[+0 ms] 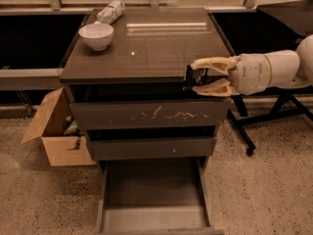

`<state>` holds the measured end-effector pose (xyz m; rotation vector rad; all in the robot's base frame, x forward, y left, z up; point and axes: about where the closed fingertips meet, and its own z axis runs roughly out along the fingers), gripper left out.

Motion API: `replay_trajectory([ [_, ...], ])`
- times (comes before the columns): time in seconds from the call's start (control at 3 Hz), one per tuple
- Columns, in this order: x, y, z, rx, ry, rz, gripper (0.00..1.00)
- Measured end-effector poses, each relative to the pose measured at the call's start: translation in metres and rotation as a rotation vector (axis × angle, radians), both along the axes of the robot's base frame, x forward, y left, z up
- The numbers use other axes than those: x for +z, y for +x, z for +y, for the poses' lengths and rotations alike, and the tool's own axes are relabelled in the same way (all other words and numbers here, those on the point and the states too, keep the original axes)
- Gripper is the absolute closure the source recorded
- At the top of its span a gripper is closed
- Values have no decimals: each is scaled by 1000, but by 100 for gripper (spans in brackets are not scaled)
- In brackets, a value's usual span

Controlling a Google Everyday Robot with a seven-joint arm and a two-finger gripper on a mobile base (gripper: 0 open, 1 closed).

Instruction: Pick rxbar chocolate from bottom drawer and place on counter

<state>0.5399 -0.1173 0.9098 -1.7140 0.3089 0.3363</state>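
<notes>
My gripper (191, 77) is at the counter's front right corner, level with its edge. Its pale fingers (211, 61) are shut on a small dark bar, the rxbar chocolate (189, 77), held on end in front of the edge. The counter (156, 48) is a glossy grey-brown top. The bottom drawer (154, 187) is pulled out below, and its grey floor shows nothing on it. The scratched drawer front (146, 115) is above it.
A white bowl (96, 35) and a white-and-grey packet (111, 11) sit at the counter's back left. An open cardboard box (54, 131) stands on the floor to the left. A black stand's legs (249, 131) are on the floor to the right, under my arm.
</notes>
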Motion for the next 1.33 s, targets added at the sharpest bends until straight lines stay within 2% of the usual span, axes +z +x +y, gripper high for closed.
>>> replay_trajectory([
  [0.33, -1, 0, 2, 3, -1, 2, 100],
  [0.67, 8, 17, -3, -16, 18, 13, 100],
  [1.0, 19, 54, -6, -19, 67, 67, 100],
  [1.33, 26, 95, -1, -30, 87, 137, 100],
])
